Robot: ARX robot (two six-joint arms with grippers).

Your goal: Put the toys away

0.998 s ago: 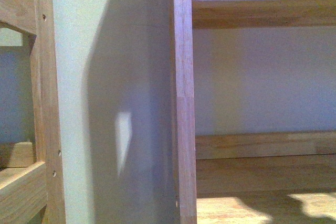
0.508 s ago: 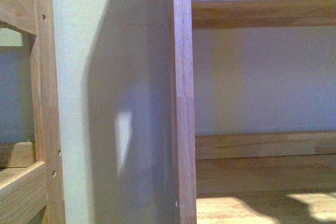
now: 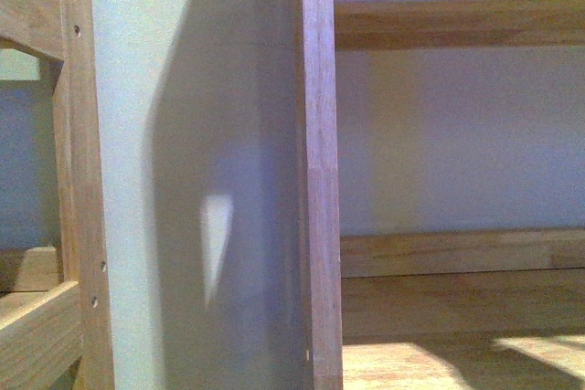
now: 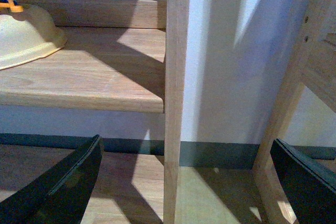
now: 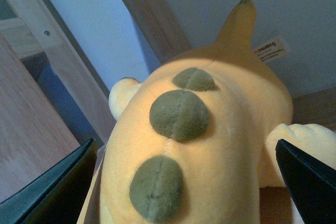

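The orange-yellow plush toy (image 5: 210, 145) fills the right wrist view. It has three green felt spots down its back, cream limbs, a pointed tail and a white label. My right gripper (image 5: 184, 192) is open, its dark fingers (image 5: 58, 187) spread to either side of the plush body, not closed on it. My left gripper (image 4: 184, 187) is open and empty in front of a wooden shelf post (image 4: 176, 98). The front view shows neither gripper nor the toy.
The front view shows a wooden shelf unit close up: an upright post (image 3: 318, 180), a shelf board above (image 3: 457, 20) and a lower board (image 3: 457, 303). In the left wrist view a cream plastic bowl-shaped thing (image 4: 23, 35) lies on a shelf (image 4: 89, 82).
The front view barely shifts. A dark blue shadow has appeared on the top shelf board at the upper right, and the sunlit patches at the bottom have shrunk a little.
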